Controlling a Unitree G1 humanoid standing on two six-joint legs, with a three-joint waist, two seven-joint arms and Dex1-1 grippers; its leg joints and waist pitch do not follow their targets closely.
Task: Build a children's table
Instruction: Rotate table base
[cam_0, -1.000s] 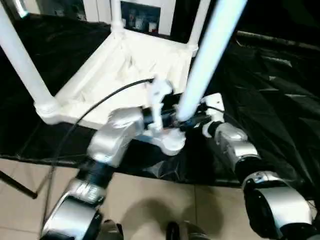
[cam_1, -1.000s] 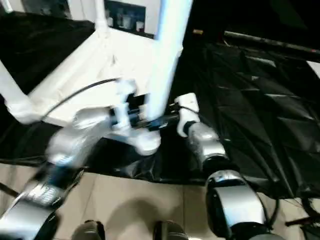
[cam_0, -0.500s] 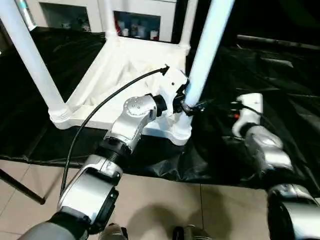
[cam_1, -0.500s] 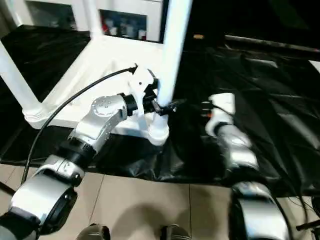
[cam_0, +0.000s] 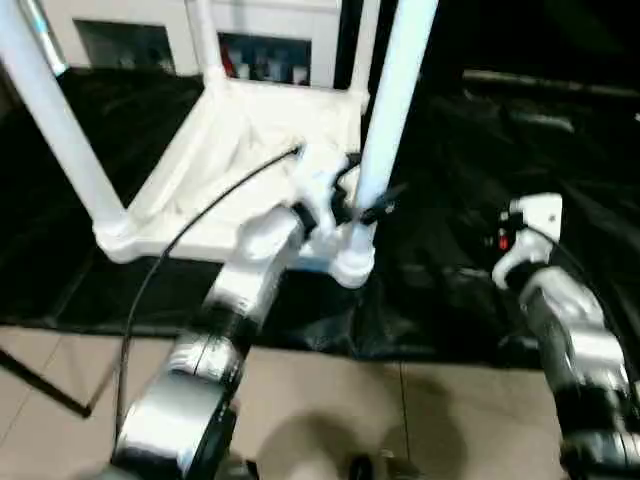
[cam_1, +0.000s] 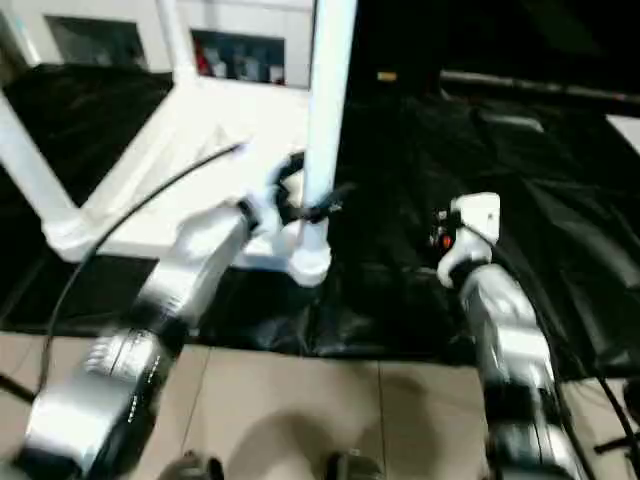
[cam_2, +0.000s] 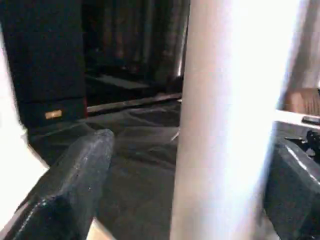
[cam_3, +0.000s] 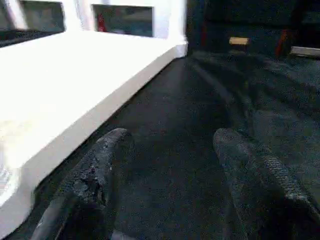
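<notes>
- The white plastic rectangular tabletop (cam_0: 230, 150) lies upside down on the black crinkled sheet (cam_0: 520, 150), ribbed underside up, with white tapered tube legs standing in its corner sockets: one at the near left (cam_0: 55, 120), two at the far corners, and the near-right leg (cam_0: 385, 120) closest to me
- My left gripper (cam_0: 362, 208) sits low on that near-right leg, just above its round socket (cam_0: 352, 265); the jaws stand wide with the tube between them, straddling rather than squeezing as far as I can tell
- A second ago my right gripper (cam_0: 505, 240) was also at this leg; it has since drawn away to the right and now hangs over bare sheet, well apart from the table, half open and holding nothing
- I read that as the fourth leg being seated and standing by itself, so the build looks almost done; turning it upright would remain
- My left wrist view shows what the head views blur: one black finger (cam_2: 75, 175) on each side of the tube
- My right wrist view shows the tabletop's side wall (cam_3: 75, 120) beside my empty fingers (cam_3: 95, 175)
</notes>
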